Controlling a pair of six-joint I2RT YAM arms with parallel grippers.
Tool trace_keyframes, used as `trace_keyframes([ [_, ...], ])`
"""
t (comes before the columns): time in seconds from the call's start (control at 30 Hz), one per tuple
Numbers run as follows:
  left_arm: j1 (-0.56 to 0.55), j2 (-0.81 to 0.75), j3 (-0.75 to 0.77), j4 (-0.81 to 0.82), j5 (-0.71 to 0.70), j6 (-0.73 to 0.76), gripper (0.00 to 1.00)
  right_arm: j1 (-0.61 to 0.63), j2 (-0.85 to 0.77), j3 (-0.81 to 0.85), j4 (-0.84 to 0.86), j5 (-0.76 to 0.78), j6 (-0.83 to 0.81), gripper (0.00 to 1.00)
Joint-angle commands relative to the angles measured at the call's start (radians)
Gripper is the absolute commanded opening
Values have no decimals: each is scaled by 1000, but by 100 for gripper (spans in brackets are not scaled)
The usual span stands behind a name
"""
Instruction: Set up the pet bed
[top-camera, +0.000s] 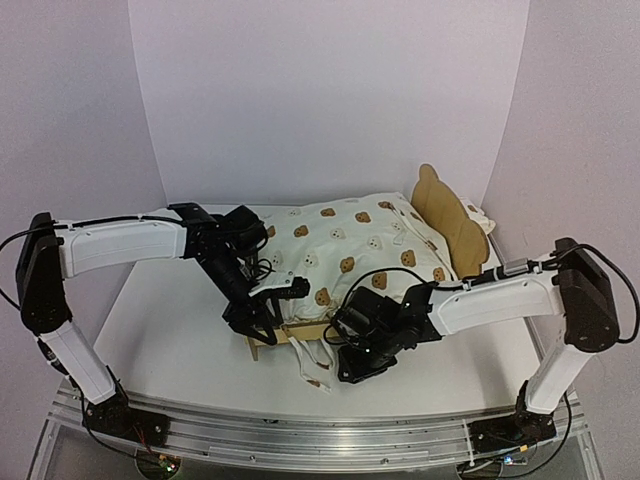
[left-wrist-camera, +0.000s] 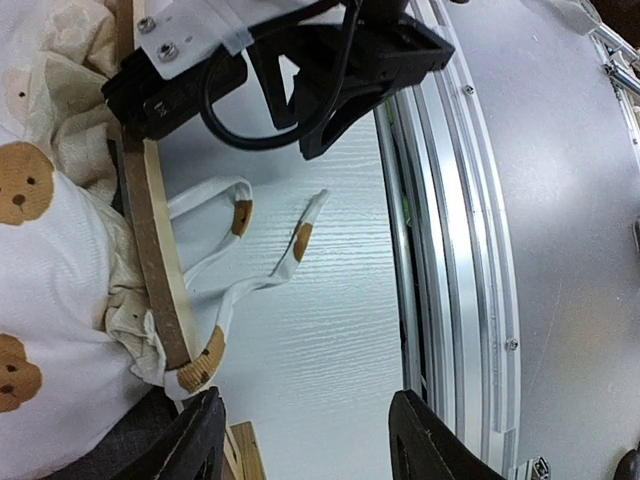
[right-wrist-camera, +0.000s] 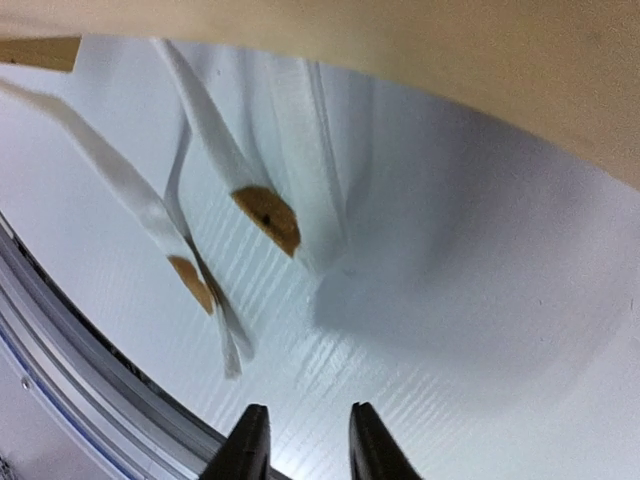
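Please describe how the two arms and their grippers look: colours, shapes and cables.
The left arm and right arm have white shells on the long links, with black joints and bases. Thin black cables loop along them. The left gripper and right gripper are black, each with two blunt dark fingers.

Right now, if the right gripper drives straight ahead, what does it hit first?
The right gripper would likely meet the bare table top, with the ties and bed rail off to the side; depth unclear.
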Motion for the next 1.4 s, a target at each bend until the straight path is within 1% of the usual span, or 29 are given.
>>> trace_keyframes([
  [0.0,1,-56,-13,8,10,4,57,0,-89,-42,-148,-16,-27,39],
  [0.07,1,-60,-16,20,13,-15,57,1,-135,-74,-86,65,-21,41],
  [0.1,1,-62,-17,27,15,-26,57,1,-151,-96,-18,104,-11,42],
  [0.2,0,-65,-19,43,25,-50,57,1,-166,-180,313,175,34,45],
  [0.27,0,-68,-18,39,19,-54,57,5,-140,-208,465,214,45,47],
  [0.4,0,-91,-30,37,4,-49,57,16,-57,-208,607,303,55,49],
  [0.5,0,-101,-47,50,0,-51,57,17,8,-200,686,314,64,49],
  [0.6,0,-97,-51,52,-12,-55,57,17,63,-172,712,309,59,47],
  [0.63,0,-96,-52,55,-19,-57,57,17,75,-164,714,309,61,46],
  [0.67,0,-97,-53,60,-25,-58,57,17,86,-160,711,325,68,41],
  [0.77,-1,-96,-54,68,-36,-58,57,17,82,-172,683,399,106,14],
  [0.8,-1,-95,-53,70,-36,-58,57,17,69,-178,664,413,113,7],
  [0.83,0,-93,-53,72,-37,-57,57,17,54,-179,628,417,115,2],
  [0.9,0,-88,-53,75,-39,-55,57,17,17,-172,530,398,108,0],
  [1.0,0,-81,-54,77,-40,-48,57,17,-46,-160,345,286,87,0],
  [1.17,0,-72,-65,90,-42,-36,57,17,-91,-117,98,-16,54,0],
  [1.27,0,-66,-66,89,-46,-26,57,16,-101,-75,33,-144,36,0],
  [1.37,0,-60,-64,89,-47,-19,57,13,-88,-37,26,-275,29,0],
])
